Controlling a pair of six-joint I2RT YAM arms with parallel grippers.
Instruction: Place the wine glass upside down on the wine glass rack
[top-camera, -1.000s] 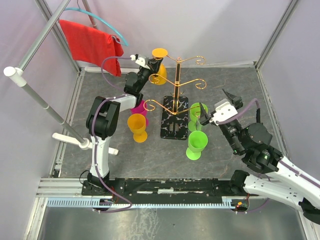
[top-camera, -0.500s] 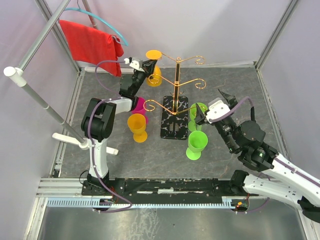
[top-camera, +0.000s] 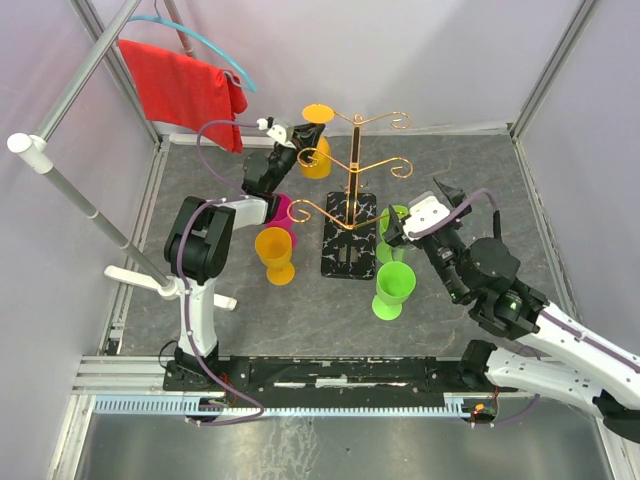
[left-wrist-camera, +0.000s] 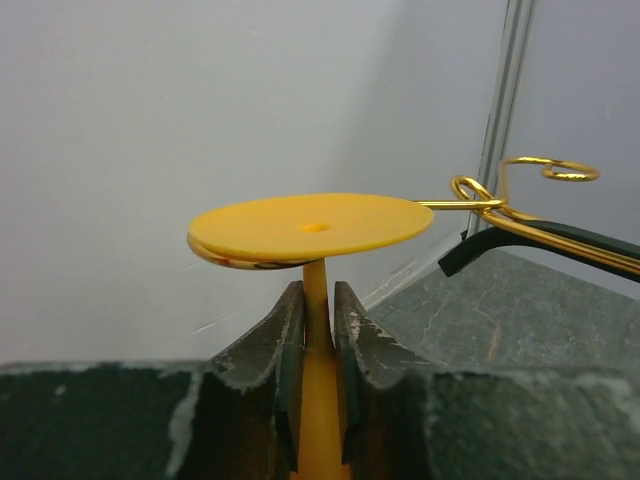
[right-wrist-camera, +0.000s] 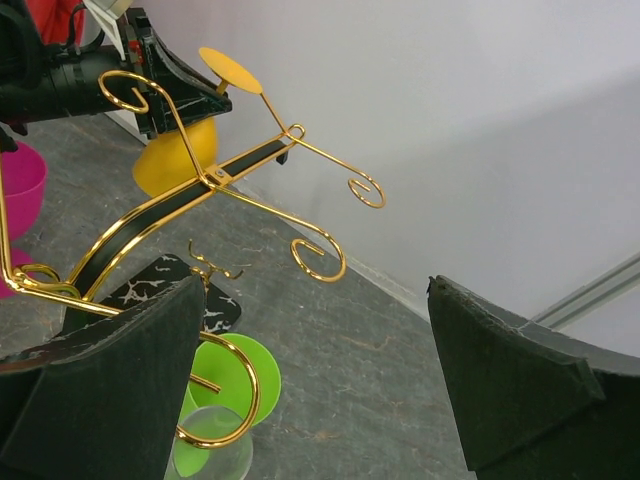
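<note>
Tho left gripper (left-wrist-camera: 318, 305) flanks wine glass (left-wrist-camera: 310, 225) stem, contact unclear.

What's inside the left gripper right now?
The left gripper holds the yellow wine glass by its stem, foot uppermost. Its fingers cover the bowl in the wrist view.

The top external camera looks down from above and behind the table's (top-camera: 450, 170) near edge, far enough back to take in the whole surface. The left wrist camera sits close behind the left gripper (left-wrist-camera: 318, 292), facing level toward the far wall. The right wrist camera looks past the right gripper (right-wrist-camera: 315, 290) toward the far wall. All three views share the top of the wine glass rack (top-camera: 354, 150) and the yellow wine glass (top-camera: 318, 113).
</note>
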